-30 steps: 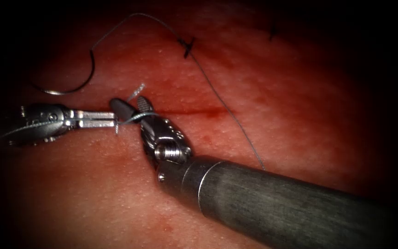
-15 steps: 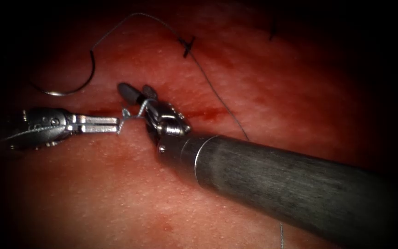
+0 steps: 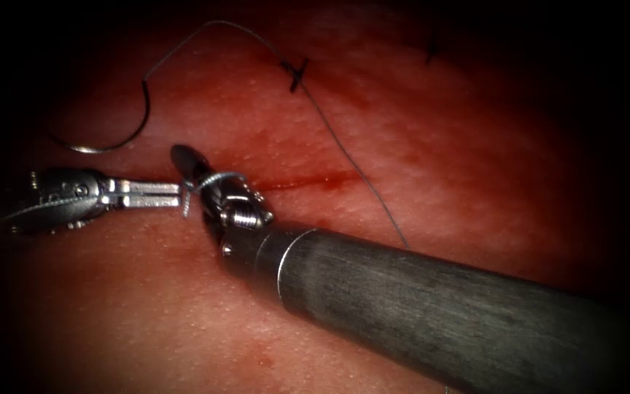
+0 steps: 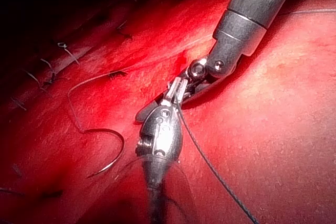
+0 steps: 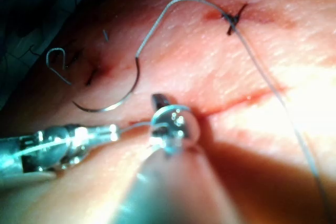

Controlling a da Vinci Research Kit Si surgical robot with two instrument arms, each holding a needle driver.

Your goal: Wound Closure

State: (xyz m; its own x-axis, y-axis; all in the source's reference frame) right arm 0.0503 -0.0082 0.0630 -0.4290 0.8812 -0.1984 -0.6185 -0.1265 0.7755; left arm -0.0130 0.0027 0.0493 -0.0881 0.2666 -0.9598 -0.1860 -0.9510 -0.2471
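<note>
One slab of tissue (image 3: 417, 146) lies under both tools, pink-red, finely pebbled and wet with red fluid (image 3: 329, 177), which pools darkest along the single cut (image 3: 308, 180), a thin horizontal slit.

Two tools work at the cut's left end. The right tool (image 3: 195, 168) comes in on a thick, dull grey, brushed-metal shaft and ends in a bright wrist and dark, slim fingers pointing up and left; thread is looped around them, and I cannot tell whether they are parted or closed. The left tool (image 3: 176, 194) is smaller in the endoscope view, a shiny rounded metal body with straight, flat, ribbed fingers lying level and closed narrow on the pale thread just beside the right tool's wrist. In the left wrist view the same tool (image 4: 176, 88) crosses over the right tool's fingers, its tips at that tool's wrist.

One thread (image 3: 359, 175), thin and grey, runs from the needle's tail up in an arc, through one dark knotted stitch (image 3: 297, 73) above the cut, then slants down to the right across the cut and under the shaft. A second dark stitch (image 3: 432, 49) sits farther right.

One needle (image 3: 122, 135), a thin curved steel half-circle, lies free on the tissue above the left tool, left of the cut's end, held by neither tool and not in the tissue.
</note>
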